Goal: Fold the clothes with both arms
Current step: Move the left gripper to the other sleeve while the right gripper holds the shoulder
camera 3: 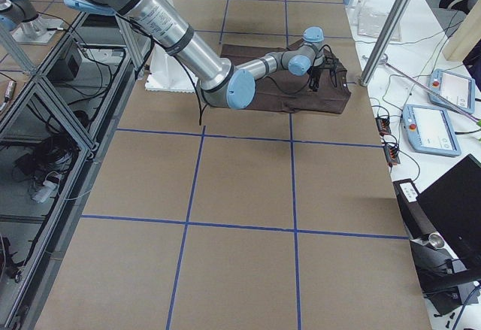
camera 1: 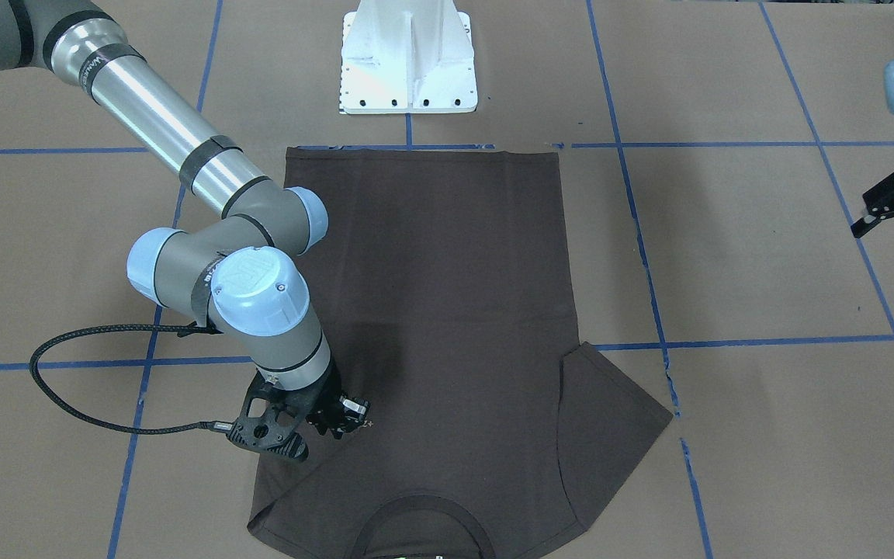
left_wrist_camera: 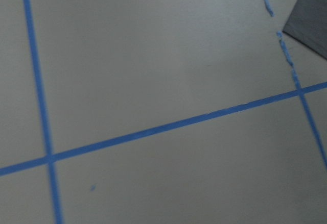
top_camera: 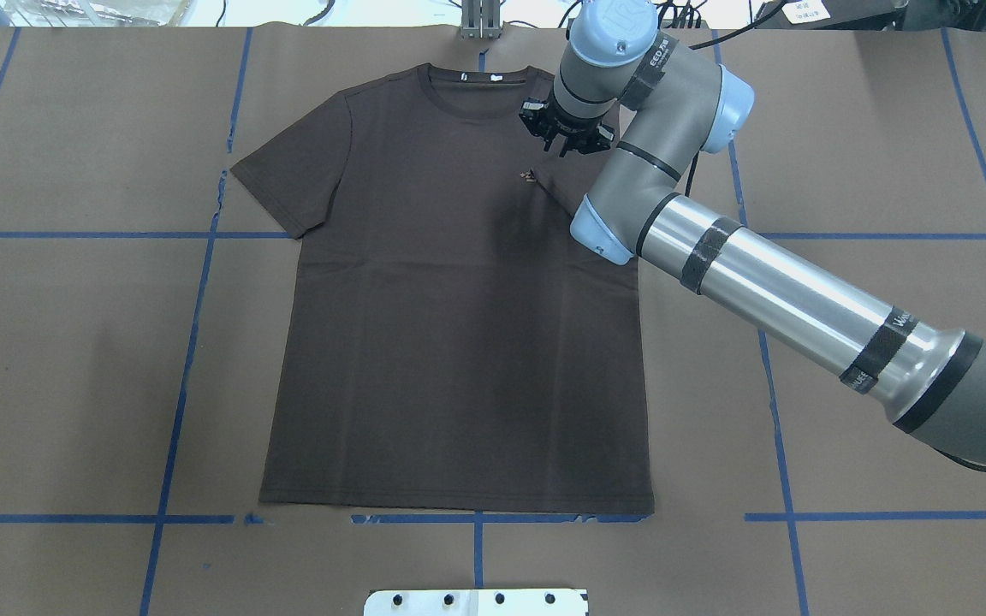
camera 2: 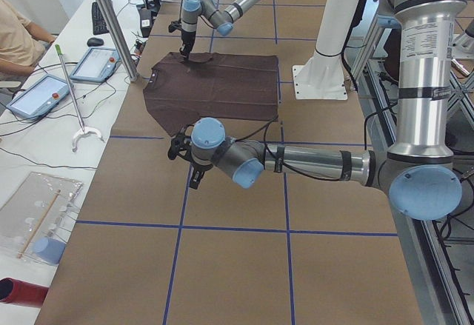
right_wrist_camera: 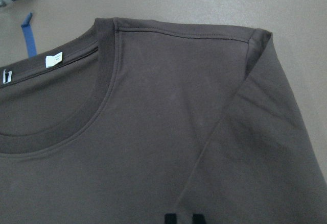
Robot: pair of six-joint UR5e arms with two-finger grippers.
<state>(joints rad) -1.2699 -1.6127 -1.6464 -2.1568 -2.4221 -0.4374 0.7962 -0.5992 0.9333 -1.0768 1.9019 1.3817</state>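
Base: a white metal pedestal base (camera 1: pixel 408 62) stands at the near edge of the brown paper-covered bench (top_camera: pixel 74 359), which is gridded with blue tape lines (left_wrist_camera: pixel 168 127).
Shirt: the dark brown-grey short-sleeved T-shirt (top_camera: pixel 450 342) lies flat and front up. Its straight hem is nearest the base, just beside a tape line, and its neck is at the far side.
Left arm: the silver-grey tubular left arm (camera 2: pixel 311 163) reaches out low over bare paper on the shirt's left, apart from the cloth.
Left end effector: the black two-finger left end effector (camera 1: pixel 888 237) has its fingers spread wide and holds nothing. Its wrist view shows paper, tape and one dark corner of the shirt.
Left sleeve: the left sleeve (top_camera: pixel 288 171) is spread out flat, away from the body.
Right arm: the silver-grey right arm (top_camera: pixel 767 282) crosses in over the shirt's right edge and hides that sleeve from overhead.
Logo: a small pale chest logo (top_camera: pixel 528 176) sits just on the near side of the right end effector.
Right end effector: the black right end effector (top_camera: pixel 566 141) points down over the right shoulder area, between the logo and the neck.
Fingertips: two black fingertips (right_wrist_camera: pixel 171 218) show close together with a slim gap over the cloth. I cannot tell whether fabric is nipped between them.
Crease: a diagonal fold runs from the shoulder toward those tips.
Collar: the ribbed round collar (right_wrist_camera: pixel 99 96) lies beyond, with a white neck tag (right_wrist_camera: pixel 52 59) inside it.
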